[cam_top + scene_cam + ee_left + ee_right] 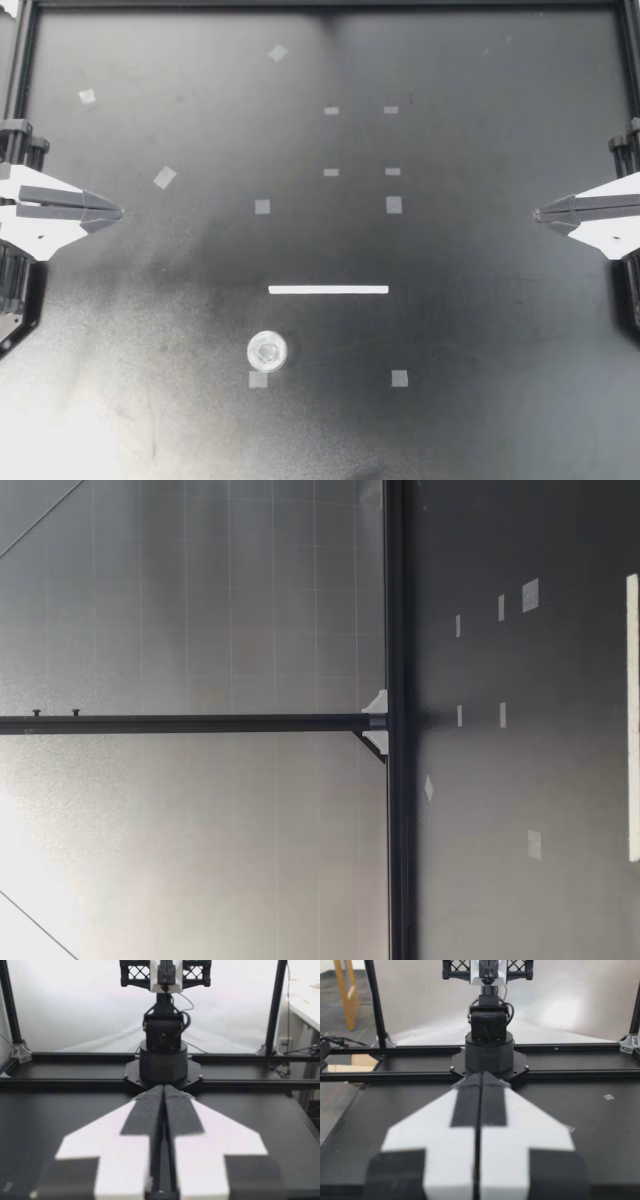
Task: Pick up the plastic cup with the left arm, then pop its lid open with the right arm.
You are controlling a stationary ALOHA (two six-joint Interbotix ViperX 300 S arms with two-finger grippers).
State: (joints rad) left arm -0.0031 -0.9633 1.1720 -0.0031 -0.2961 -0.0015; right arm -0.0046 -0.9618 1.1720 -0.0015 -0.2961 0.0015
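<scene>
My left gripper (117, 212) rests at the table's left edge, shut and holding nothing. At the right edge my right gripper (538, 213) is likewise shut and empty, pointing toward the middle. A small clear round object (267, 351), like a little cup or lid, sits on the black table (480, 330) toward the front, left of centre, far from both grippers. Just beyond it lies a white strip (328, 290). In the left wrist view the gripper (163, 1089) has its fingers pressed together, facing the other arm's base (163, 1062). The right wrist view shows its gripper (481, 1076) shut the same way.
Several small grey tape squares (394, 205) dot the table. A black frame rail (320, 6) runs along the far edge and posts stand at the sides. The low view shows the frame rail (395, 720), the tape marks and the white strip (632, 716), with no gripper.
</scene>
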